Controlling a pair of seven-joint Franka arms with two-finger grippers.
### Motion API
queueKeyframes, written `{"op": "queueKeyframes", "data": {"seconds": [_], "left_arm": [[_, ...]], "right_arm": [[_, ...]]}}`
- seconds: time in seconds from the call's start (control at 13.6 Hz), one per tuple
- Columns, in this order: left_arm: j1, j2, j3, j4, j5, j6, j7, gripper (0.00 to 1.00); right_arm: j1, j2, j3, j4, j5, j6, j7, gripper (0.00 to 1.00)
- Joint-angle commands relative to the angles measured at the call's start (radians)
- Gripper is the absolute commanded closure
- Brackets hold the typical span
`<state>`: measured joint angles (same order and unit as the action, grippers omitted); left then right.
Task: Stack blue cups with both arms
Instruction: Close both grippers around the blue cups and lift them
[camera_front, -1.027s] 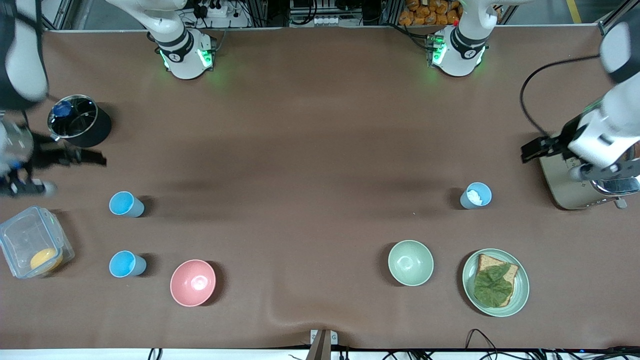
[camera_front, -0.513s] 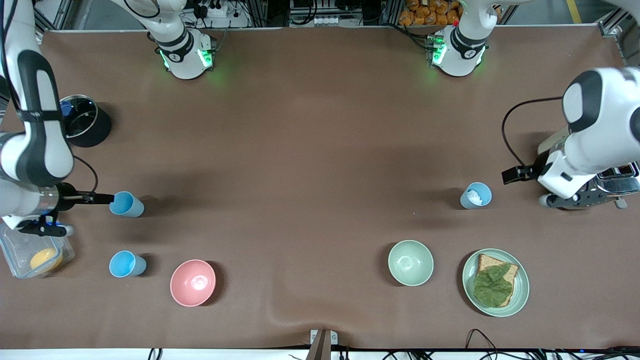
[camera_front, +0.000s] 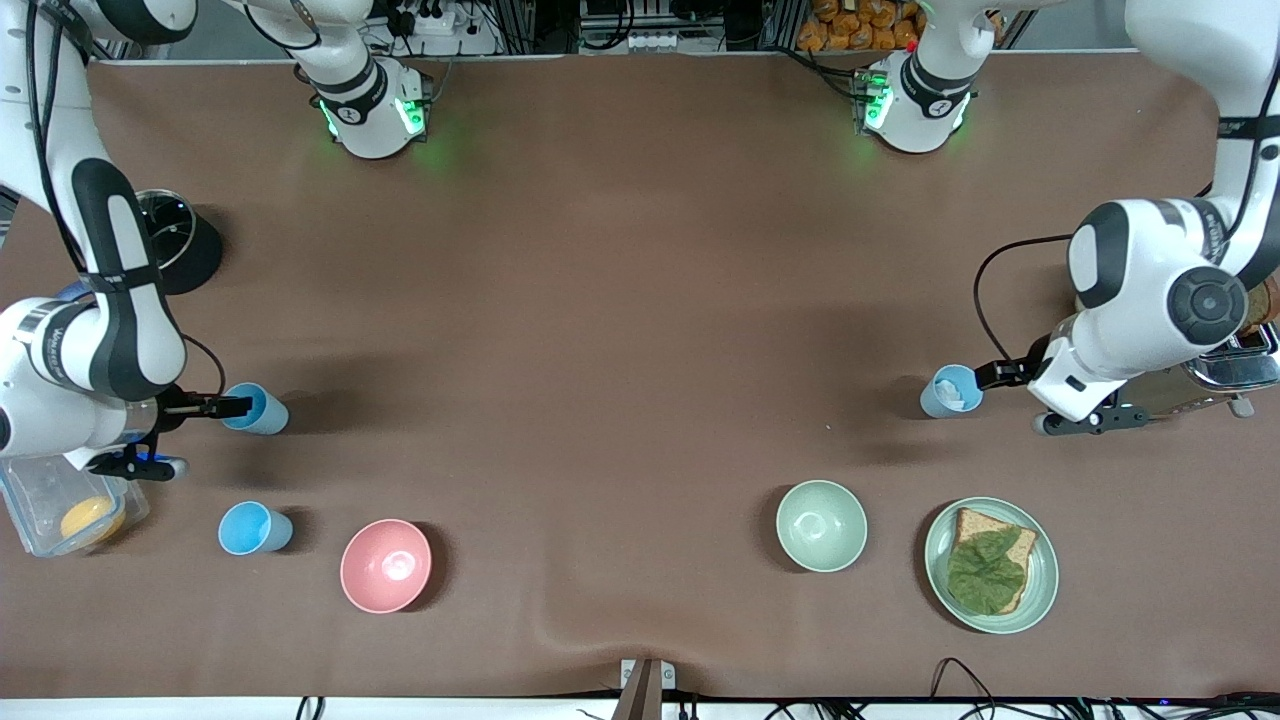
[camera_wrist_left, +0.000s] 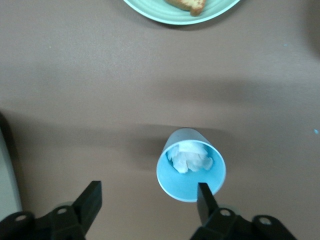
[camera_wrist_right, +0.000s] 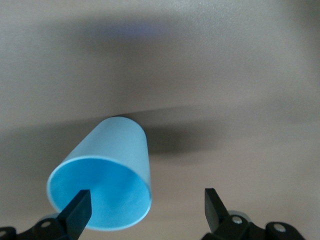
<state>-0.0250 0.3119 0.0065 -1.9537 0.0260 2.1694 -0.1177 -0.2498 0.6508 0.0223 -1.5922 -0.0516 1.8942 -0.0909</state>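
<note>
1. The brown tabletop (camera_front: 620, 300) holds three blue cups (camera_front: 253, 409) (camera_front: 254, 528) (camera_front: 951, 390).
2. A pink bowl (camera_front: 386, 565) and a green bowl (camera_front: 821, 525) sit on it.
3. A plate (camera_front: 990, 565), a black pot (camera_front: 175, 255), a clear box (camera_front: 60, 500) and a toaster (camera_front: 1200, 385) sit there too.

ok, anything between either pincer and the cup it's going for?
Nothing visible. The right pincer is open at its blue cup's rim. The left pincer is open beside the cup with white stuffing.
</note>
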Motion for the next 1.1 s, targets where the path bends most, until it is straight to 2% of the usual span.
{"op": "queueKeyframes", "data": {"seconds": [0.0,0.07,0.15,0.51,0.59,0.73,0.88,0.95,1.03], "left_arm": [[0.022,0.036,-0.007,-0.02,0.023,0.059,0.02,0.18],[0.022,0.039,-0.007,-0.045,0.022,0.093,0.018,0.18],[0.02,0.041,-0.007,-0.06,0.022,0.111,0.018,0.19],[0.02,0.062,-0.01,-0.068,0.022,0.115,0.018,0.33],[0.019,0.065,-0.011,-0.068,0.022,0.115,0.018,0.39],[0.017,0.078,-0.011,-0.068,0.02,0.116,0.018,0.62],[0.014,0.079,-0.011,-0.068,0.014,0.116,0.018,0.78],[0.011,0.079,-0.013,-0.068,0.009,0.116,0.016,0.92],[0.011,0.078,-0.014,-0.067,0.006,0.116,0.013,1.0]], "right_arm": [[-0.028,0.009,0.019,-0.02,-0.014,0.017,-0.013,0.0],[-0.031,0.009,0.019,-0.032,-0.011,0.043,-0.013,0.64],[-0.034,0.009,0.019,-0.037,-0.008,0.049,-0.013,1.0],[-0.029,0.004,0.019,-0.034,-0.007,0.049,-0.012,1.0],[-0.028,-0.002,0.021,-0.032,-0.005,0.048,-0.012,1.0],[-0.026,-0.031,0.024,-0.029,-0.005,0.039,-0.013,1.0],[-0.017,-0.077,0.027,-0.026,-0.005,-0.001,-0.012,1.0],[-0.011,-0.095,0.03,-0.025,-0.004,-0.015,-0.01,1.0],[-0.008,-0.111,0.036,-0.025,-0.004,-0.021,-0.01,1.0]]}}
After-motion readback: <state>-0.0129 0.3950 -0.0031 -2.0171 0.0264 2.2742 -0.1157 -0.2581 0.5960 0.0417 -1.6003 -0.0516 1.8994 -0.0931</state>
